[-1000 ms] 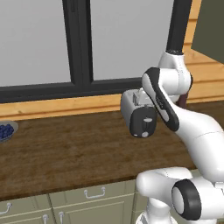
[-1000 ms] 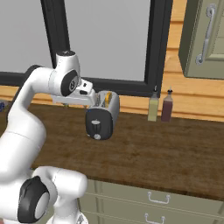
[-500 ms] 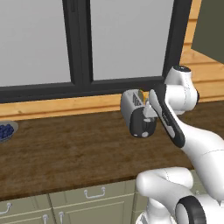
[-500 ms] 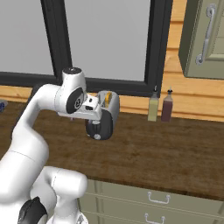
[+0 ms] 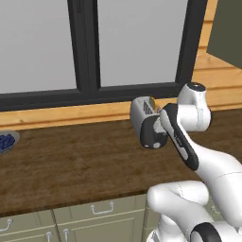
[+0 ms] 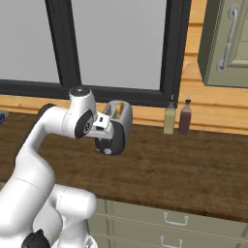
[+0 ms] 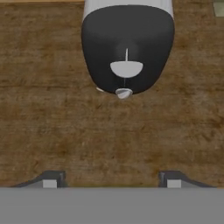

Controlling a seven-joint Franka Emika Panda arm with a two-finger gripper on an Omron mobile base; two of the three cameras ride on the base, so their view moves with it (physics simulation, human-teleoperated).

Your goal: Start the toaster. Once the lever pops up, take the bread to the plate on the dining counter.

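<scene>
The silver-grey toaster [image 5: 143,113] stands on the wooden counter under the window, its black end panel [image 7: 127,43] facing me. A pale lever [image 7: 126,69] sits mid-panel, with a small knob [image 7: 124,92] below it. The bread [image 5: 151,104] stands in a top slot, its tan edge showing [image 6: 119,107]. My gripper [image 7: 111,180] is open with nothing between its fingertips [image 7: 50,179], and it hovers over the counter a short way in front of the panel. In the right base view the gripper [image 6: 105,130] is close beside the toaster [image 6: 121,121]. The plate and the dining counter are out of view.
A grey bowl of blue berries [image 5: 5,141] sits at the counter's far left. Two bottles [image 6: 176,117] stand against the wall right of the toaster, under a green wall cabinet [image 6: 227,43]. Drawer fronts [image 5: 94,212] run below the counter edge.
The arm has swung right and lower, bringing the hand from above the toaster to in front of its black end panel. The toaster and bread have not moved.
</scene>
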